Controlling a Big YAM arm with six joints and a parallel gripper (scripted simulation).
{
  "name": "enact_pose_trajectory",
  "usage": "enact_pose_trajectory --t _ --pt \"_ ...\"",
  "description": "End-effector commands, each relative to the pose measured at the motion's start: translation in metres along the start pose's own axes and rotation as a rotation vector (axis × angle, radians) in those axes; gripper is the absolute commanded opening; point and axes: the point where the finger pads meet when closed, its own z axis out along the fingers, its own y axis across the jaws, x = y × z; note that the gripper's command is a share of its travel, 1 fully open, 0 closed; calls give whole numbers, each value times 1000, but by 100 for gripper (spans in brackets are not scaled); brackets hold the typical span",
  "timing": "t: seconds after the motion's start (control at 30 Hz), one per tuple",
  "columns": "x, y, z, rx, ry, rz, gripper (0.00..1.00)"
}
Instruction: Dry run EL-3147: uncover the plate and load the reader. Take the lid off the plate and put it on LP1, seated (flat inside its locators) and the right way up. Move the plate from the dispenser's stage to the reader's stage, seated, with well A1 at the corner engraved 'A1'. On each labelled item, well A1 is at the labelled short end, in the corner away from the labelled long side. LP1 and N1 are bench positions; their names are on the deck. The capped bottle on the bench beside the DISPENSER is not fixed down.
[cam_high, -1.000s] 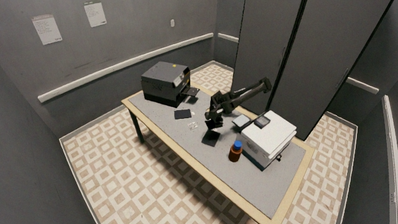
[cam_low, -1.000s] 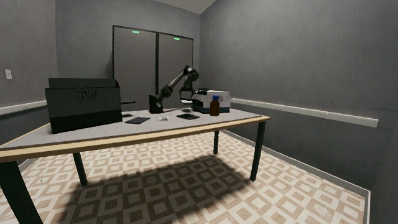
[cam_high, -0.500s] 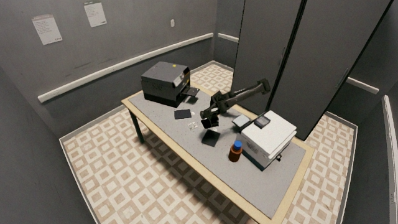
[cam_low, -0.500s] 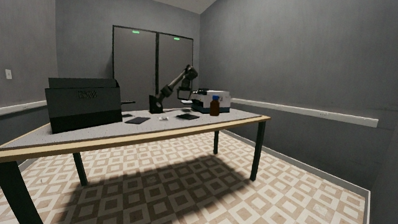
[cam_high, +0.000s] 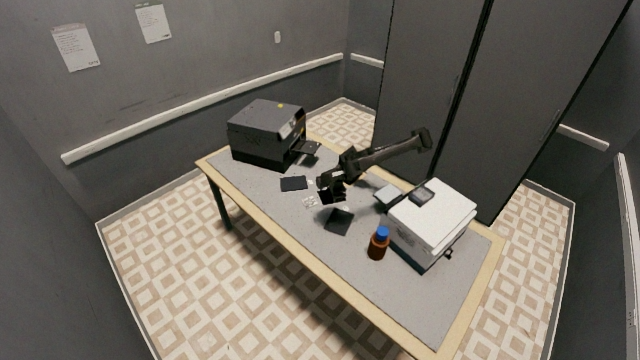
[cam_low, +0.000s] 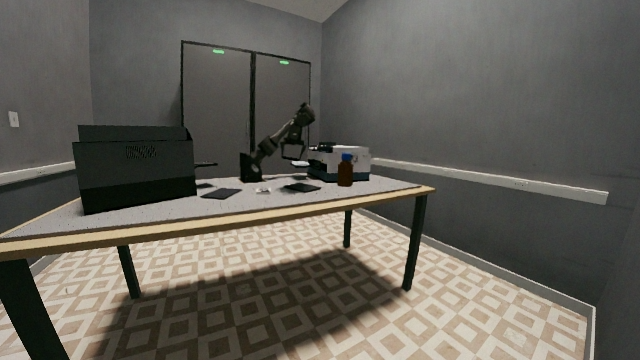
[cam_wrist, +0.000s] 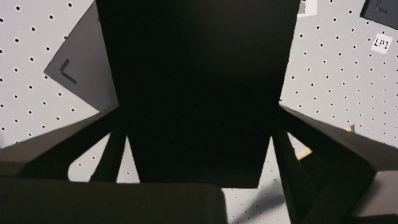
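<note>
My gripper hangs above the bench between the two dark bench pads. Its fingers stand wide and are shut on the dark lid, which fills the middle of the wrist view. The plate lies pale and uncovered on the stage of the white dispenser. The LP1 label shows in the wrist view beside a dark pad at the upper right. Another dark pad with an L-shaped locator lies at the left. The black reader has its stage out and bare.
A brown capped bottle stands on the bench in front of the dispenser. Two dark pads lie mid-bench with small white labels between them. The arm's base stands at the bench's far edge.
</note>
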Motion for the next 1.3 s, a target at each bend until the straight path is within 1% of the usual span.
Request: enact_pose_trajectory --t 0.0,0.07,0.13,0.3,0.37,0.47,0.57,0.63,0.73,0.9,0.93,1.0,1.1,1.17,1.23,1.27 --pt "-32 -1 -12 -14 -50 -34 85" --pt "-34 -6 -10 -14 -24 11 85" --pt "-32 -9 -6 -11 -9 13 85" --pt "-31 -14 -8 -10 -12 8 85" --pt "-38 -20 -10 -5 -26 3 85" --pt "-50 -28 -7 -13 -31 3 85" --pt "-56 -36 -2 -18 -2 48 85" --pt "-59 -38 -1 -15 -6 31 85" --pt "-63 -38 -3 -12 -22 2 85" --pt "-71 -44 -7 -15 -40 6 85" --pt "-74 -49 -6 -15 -38 10 85" --pt "-78 -58 -3 -26 -11 55 85" --pt "-76 -69 4 -18 11 68 85" --pt "-76 -74 8 -12 15 58 85" --pt "-77 -74 9 -14 6 38 85" --pt "-77 -75 10 -21 14 47 85"
